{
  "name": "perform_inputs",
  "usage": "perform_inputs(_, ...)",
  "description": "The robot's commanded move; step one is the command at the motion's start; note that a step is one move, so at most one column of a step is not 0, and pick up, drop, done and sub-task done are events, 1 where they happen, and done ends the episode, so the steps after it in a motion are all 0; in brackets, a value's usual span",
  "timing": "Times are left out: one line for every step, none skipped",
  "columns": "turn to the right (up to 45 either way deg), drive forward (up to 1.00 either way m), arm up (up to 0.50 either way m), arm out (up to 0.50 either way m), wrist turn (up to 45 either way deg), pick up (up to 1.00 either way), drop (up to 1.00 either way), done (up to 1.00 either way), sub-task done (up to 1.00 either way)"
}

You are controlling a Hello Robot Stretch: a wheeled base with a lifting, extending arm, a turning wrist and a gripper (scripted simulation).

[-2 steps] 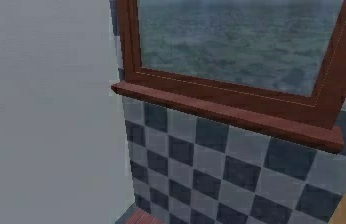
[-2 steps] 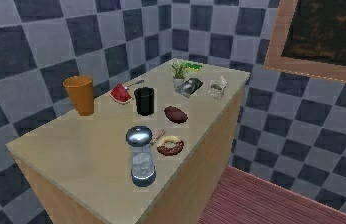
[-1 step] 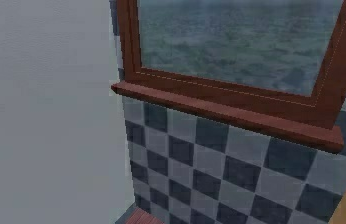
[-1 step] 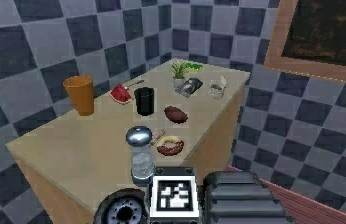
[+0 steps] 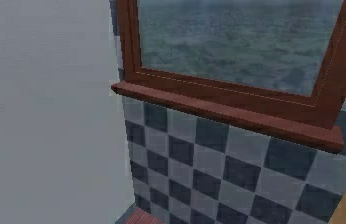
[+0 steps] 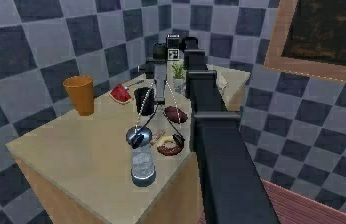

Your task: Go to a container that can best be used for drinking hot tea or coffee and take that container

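**Arm reaching across a crowded table with 2 cup-like vessels on it**

In the arm side view, 1 dark arm [image 6: 221, 150] is stretching across 1 pale wooden table [image 6: 71, 170]. Its gripper [image 6: 143, 118] is showing among the things at the table's middle. How its fingers are set cannot be told, nor whether it is holding anything, since things are lying right behind it.

2 cup-like vessels are standing on the table. 1 orange cup [image 6: 79, 95] is standing toward the view's left, well apart from the gripper, and 1 dark mug [image 6: 143, 98] is standing just beside it. 1 red wedge [image 6: 119, 94] is lying between the 2. 1 clear bottle [image 6: 143, 165] is standing near the table's near edge, and 1 brown ring-shaped thing [image 6: 169, 143] is lying beside the arm.

In the forward view, 1 red-brown window frame [image 5: 231, 100] is sitting above a blue-and-grey checkered wall [image 5: 211, 170].
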Motion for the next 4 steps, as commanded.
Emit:
perform_inputs(0.0, 0.0, 0.0, 0.0, 45.0, 0.0, 0.0, 0.0, 0.0)
perform_inputs(0.0, 0.0, 0.0, 0.0, 45.0, 0.0, 0.0, 0.0, 0.0)
perform_inputs(0.0, 0.0, 0.0, 0.0, 45.0, 0.0, 0.0, 0.0, 0.0)
perform_inputs(0.0, 0.0, 0.0, 0.0, 21.0, 0.0, 0.0, 0.0, 0.0)
